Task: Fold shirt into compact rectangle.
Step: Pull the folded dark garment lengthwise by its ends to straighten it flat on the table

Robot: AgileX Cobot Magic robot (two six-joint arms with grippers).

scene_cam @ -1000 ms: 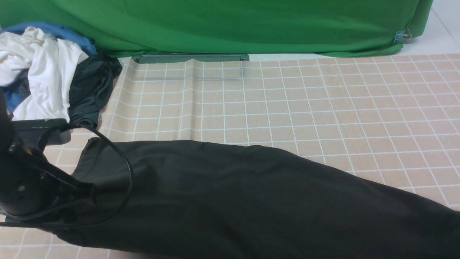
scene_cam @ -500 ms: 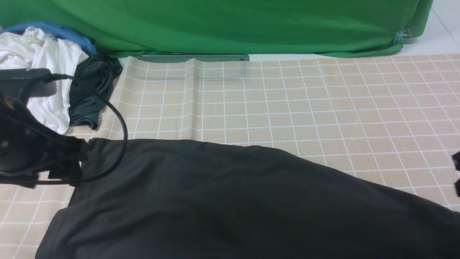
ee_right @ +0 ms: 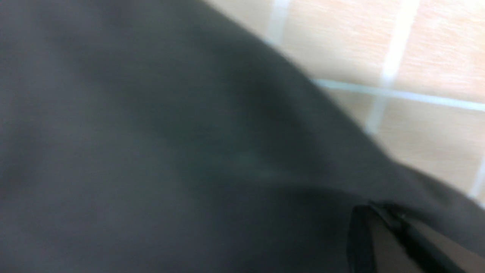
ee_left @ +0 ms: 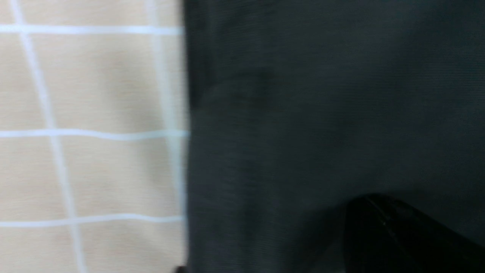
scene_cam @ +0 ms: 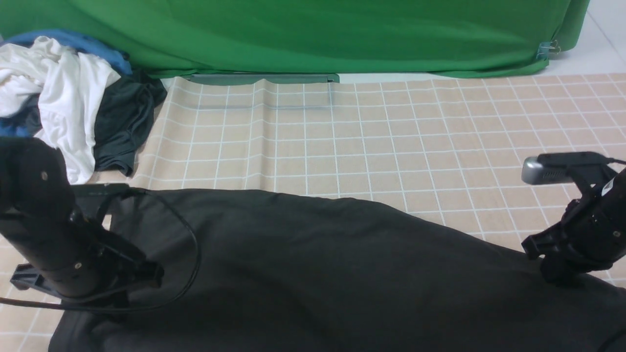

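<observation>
The black shirt (scene_cam: 313,274) lies flat across the near part of the checked table, reaching from the left side to the right edge of the front view. Its print and neck label are not visible. My left gripper (scene_cam: 93,293) is low over the shirt's left edge (ee_left: 189,151), shut, with one dark finger (ee_left: 394,235) over the fabric. My right gripper (scene_cam: 562,266) is low over the shirt's right part near its far edge (ee_right: 341,113). It is also shut, with one finger (ee_right: 382,242) showing above the cloth. Both are closed on the fabric.
A heap of clothes sits at the far left: a white garment (scene_cam: 63,102), a dark grey-teal one (scene_cam: 122,127) and something blue (scene_cam: 83,44). A green cloth (scene_cam: 313,34) hangs along the back. The checked tablecloth (scene_cam: 391,137) stretches behind the shirt.
My left arm rose toward the clothes heap, then came back down onto the shirt's left edge. My right arm entered from the right and lowered over the shirt. The shirt's left end spread flatter.
</observation>
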